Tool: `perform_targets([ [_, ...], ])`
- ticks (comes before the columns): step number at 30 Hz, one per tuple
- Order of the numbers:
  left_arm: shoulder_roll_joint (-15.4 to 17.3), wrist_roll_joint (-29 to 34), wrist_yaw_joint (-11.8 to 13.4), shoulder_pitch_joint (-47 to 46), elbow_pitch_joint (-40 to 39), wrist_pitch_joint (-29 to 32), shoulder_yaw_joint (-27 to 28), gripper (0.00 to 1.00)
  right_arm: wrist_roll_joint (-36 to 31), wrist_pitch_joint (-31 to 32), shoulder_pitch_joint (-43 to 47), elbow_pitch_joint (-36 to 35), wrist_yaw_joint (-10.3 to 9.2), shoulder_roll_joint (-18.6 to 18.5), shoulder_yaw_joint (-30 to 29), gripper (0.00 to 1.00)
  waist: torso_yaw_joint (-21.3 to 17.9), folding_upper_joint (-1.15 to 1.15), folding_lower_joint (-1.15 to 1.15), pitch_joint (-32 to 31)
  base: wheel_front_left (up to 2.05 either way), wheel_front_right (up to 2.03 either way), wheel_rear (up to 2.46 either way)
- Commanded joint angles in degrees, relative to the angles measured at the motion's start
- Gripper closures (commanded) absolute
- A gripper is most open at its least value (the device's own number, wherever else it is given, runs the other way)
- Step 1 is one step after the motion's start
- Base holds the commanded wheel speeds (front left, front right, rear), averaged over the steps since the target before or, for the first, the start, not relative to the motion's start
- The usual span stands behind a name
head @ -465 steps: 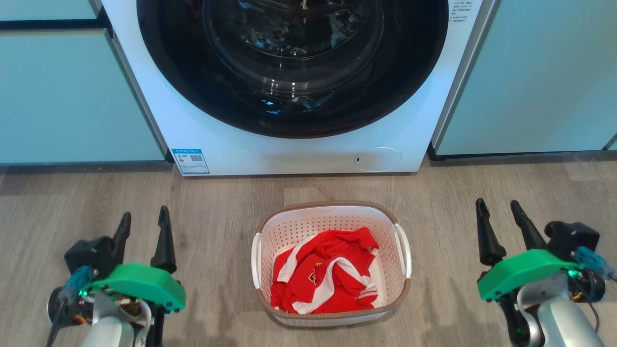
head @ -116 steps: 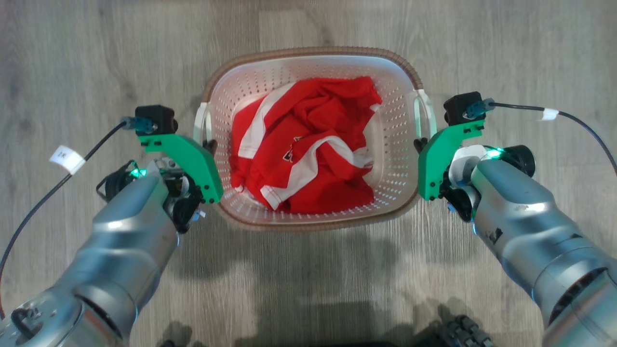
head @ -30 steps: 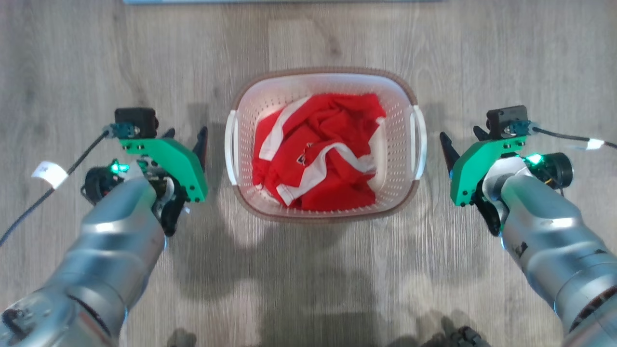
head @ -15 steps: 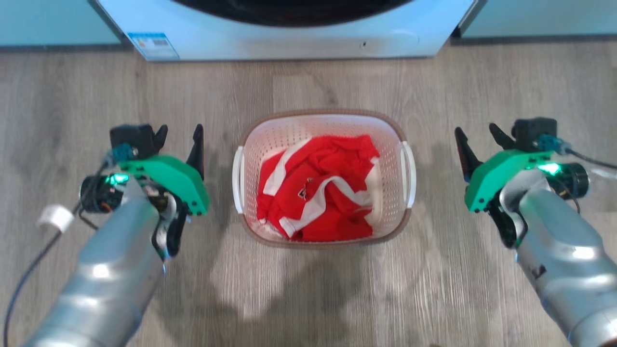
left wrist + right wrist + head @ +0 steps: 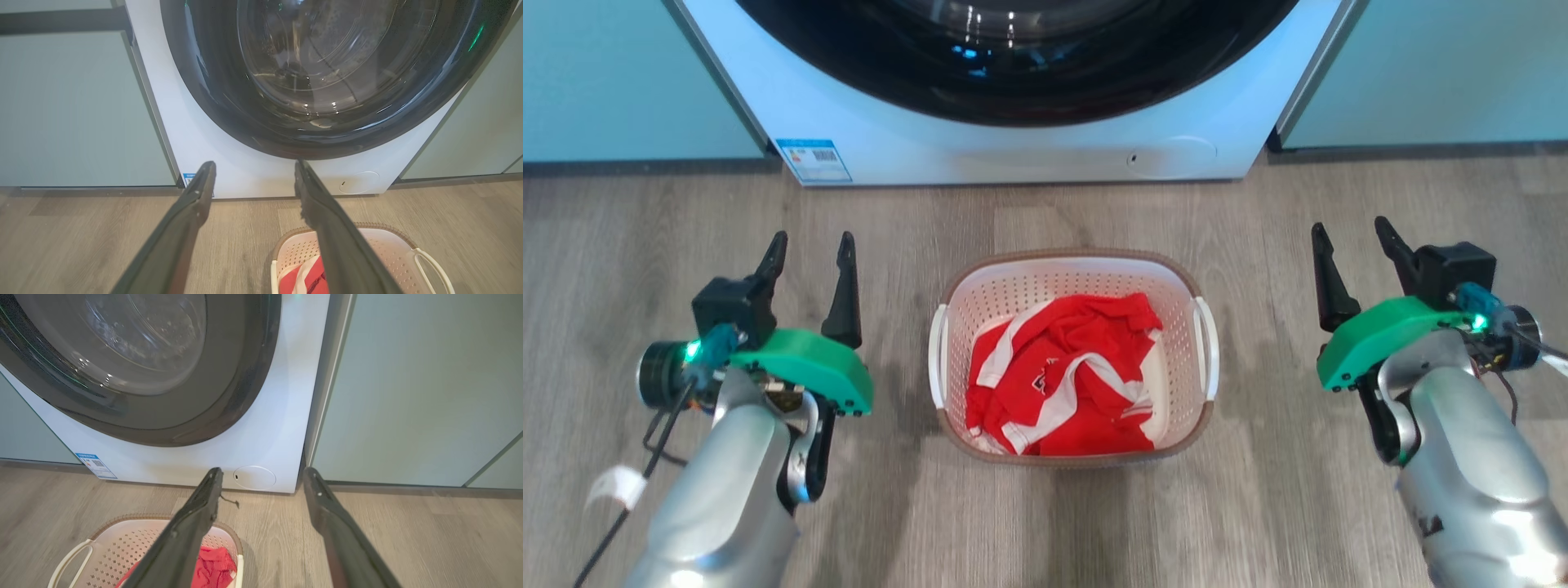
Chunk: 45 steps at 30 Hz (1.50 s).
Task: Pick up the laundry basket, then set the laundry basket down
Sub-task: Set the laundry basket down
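sitting on the floor [image 5: 1045, 523] before the washing machine [image 5: 1013, 147], laundry basket [image 5: 1075, 265] with red shirt [image 5: 1066, 371], left claw [image 5: 810, 253] and right claw [image 5: 1347, 237] spread apart, empty, flanking it

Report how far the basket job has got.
Done, it seems: the laundry basket sits on the floor before the washing machine, after both hands were at its handles seconds ago. In hand: nothing; the left hand and right hand are open, clear of it on either side. Left: apparently nothing.

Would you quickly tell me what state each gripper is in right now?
Left gripper: open, holding nothing.
Right gripper: open, holding nothing.
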Motion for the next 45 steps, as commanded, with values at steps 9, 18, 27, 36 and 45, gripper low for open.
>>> perform_targets([
  [9,1.6,5.4,2.4,5.0,-12.1,-0.5,5.5,0.00,-5.9,-0.7,5.6,-12.3,-0.33,2.5,-3.8,0.00,0.1,0.00,0.01,-3.5,0.00,0.00,0.00],
  [18,2.6,6.5,4.5,10.6,-19.1,-0.1,5.7,0.00,-6.6,2.3,10.8,-21.7,-0.33,3.9,-5.5,0.00,-0.1,0.00,0.01,-5.9,0.00,0.00,0.00],
  [27,3.4,5.9,6.9,16.5,-23.8,2.4,5.6,0.00,-6.5,5.3,17.3,-27.8,-0.33,5.2,-7.3,0.00,-0.5,0.00,0.01,-8.1,0.00,0.00,0.00],
  [36,3.9,5.3,8.0,19.6,-24.8,3.7,5.5,0.00,-7.2,6.6,20.8,-31.6,-0.33,5.8,-8.1,0.00,-0.9,0.00,0.01,-10.0,0.00,0.00,0.00],
  [45,4.0,4.9,8.7,20.0,-25.6,4.5,5.4,0.00,-6.8,7.7,22.0,-33.4,-0.33,6.0,-7.7,0.00,-0.9,0.00,0.01,-10.1,0.00,0.00,0.00],
])
